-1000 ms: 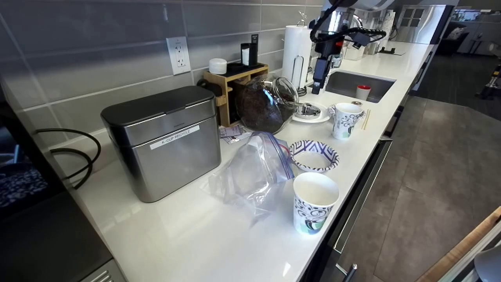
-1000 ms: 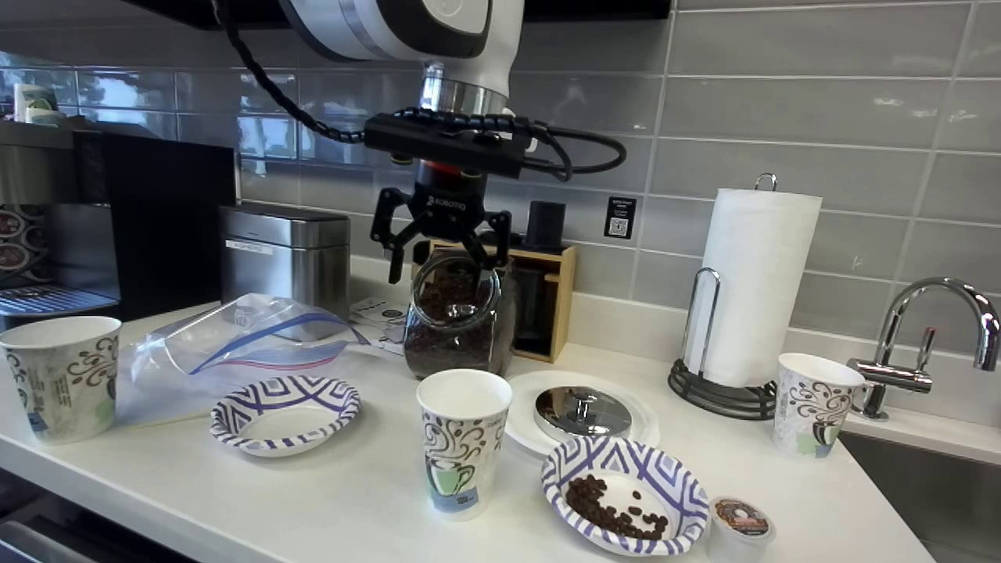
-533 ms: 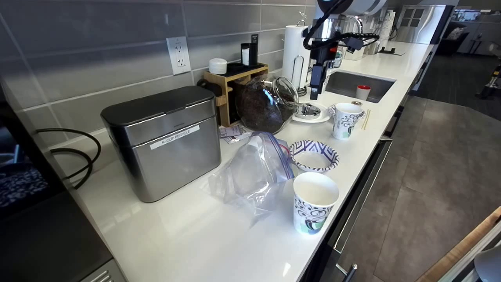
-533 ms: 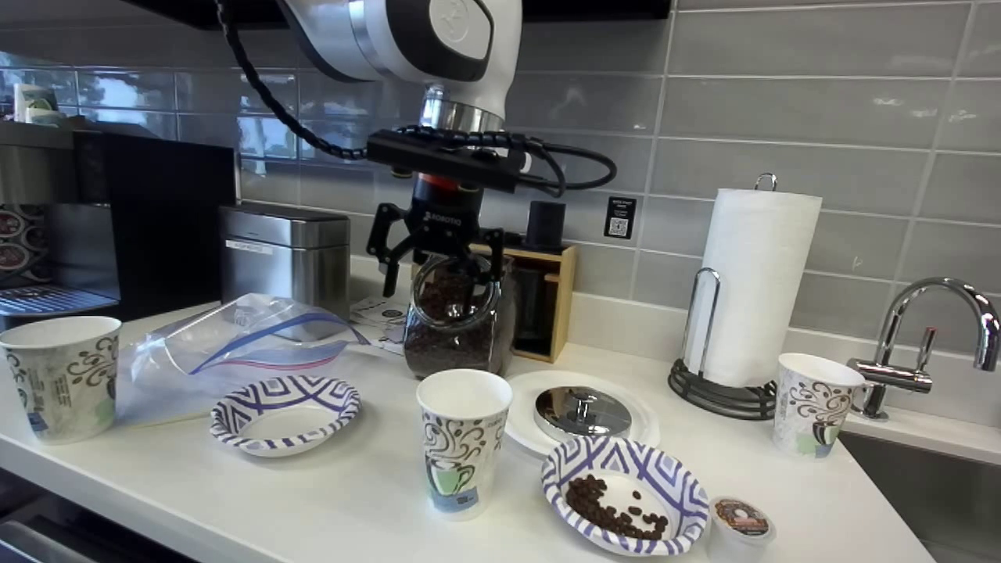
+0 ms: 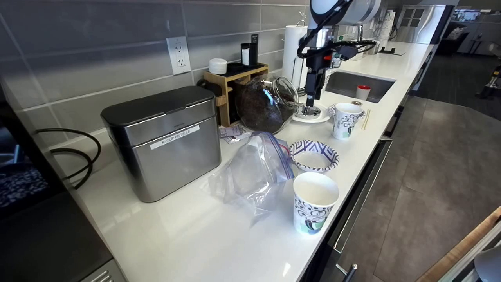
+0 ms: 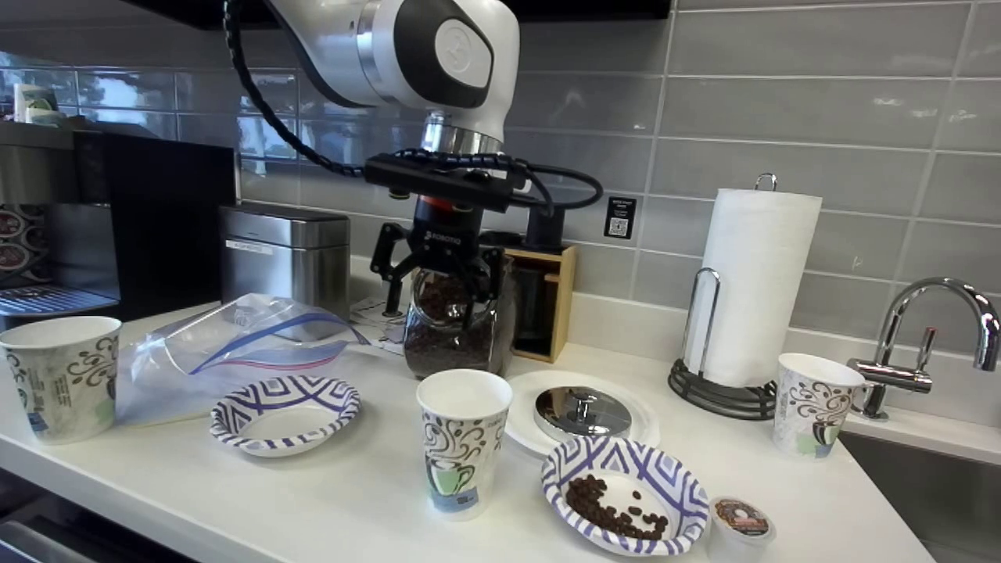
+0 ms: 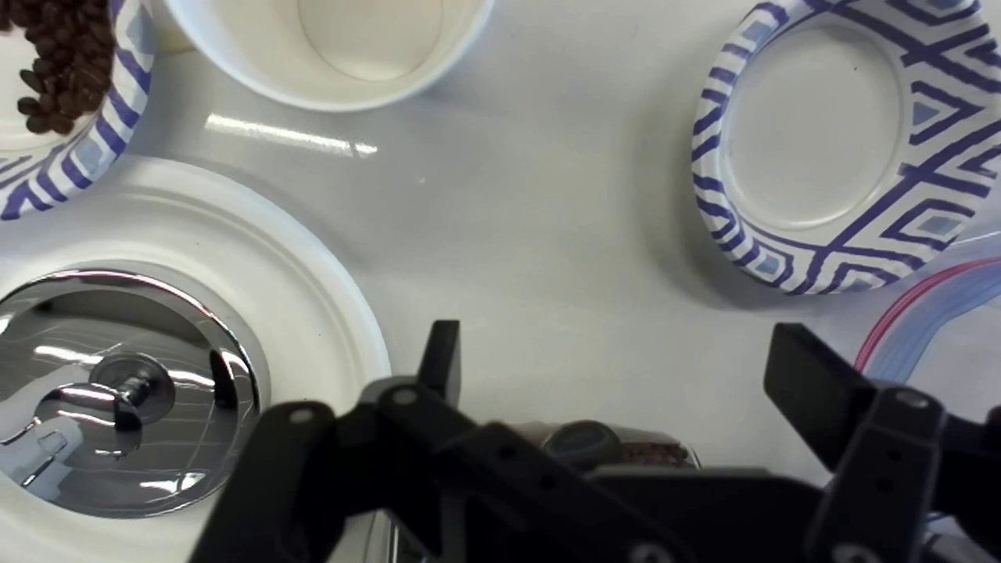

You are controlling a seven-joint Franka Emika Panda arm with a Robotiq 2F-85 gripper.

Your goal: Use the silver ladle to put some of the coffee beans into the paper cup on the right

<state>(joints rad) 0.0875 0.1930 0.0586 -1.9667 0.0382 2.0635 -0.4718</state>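
Observation:
The silver ladle is not to be made out in any view. Coffee beans fill most of a tilted glass jar (image 5: 266, 103), and a few more beans (image 6: 618, 512) lie in a blue-patterned bowl (image 6: 684, 500). Patterned paper cups stand at the left (image 6: 62, 383), the middle (image 6: 463, 446) and the right (image 6: 813, 414) in an exterior view; all are upright. My gripper (image 6: 432, 309) points down in front of the jar's mouth, jaws apart and nothing between them. Below the gripper (image 7: 614, 352) in the wrist view is bare counter, with a dark rounded thing (image 7: 583, 446) behind, unclear.
A white plate (image 6: 645, 426) bears a shiny metal lid (image 6: 583, 410). Another patterned bowl (image 6: 285, 414) and a clear plastic bag (image 5: 256, 176) lie nearby. A steel bin (image 5: 176, 145), wooden shelf (image 6: 561, 305) and paper towel roll (image 6: 758, 289) stand at the back. The sink (image 5: 344, 84) is beyond.
My gripper has come down by the jar's mouth, moving slightly left in an exterior view. Its jaws have stayed apart. The cups, bowls and jar have not moved.

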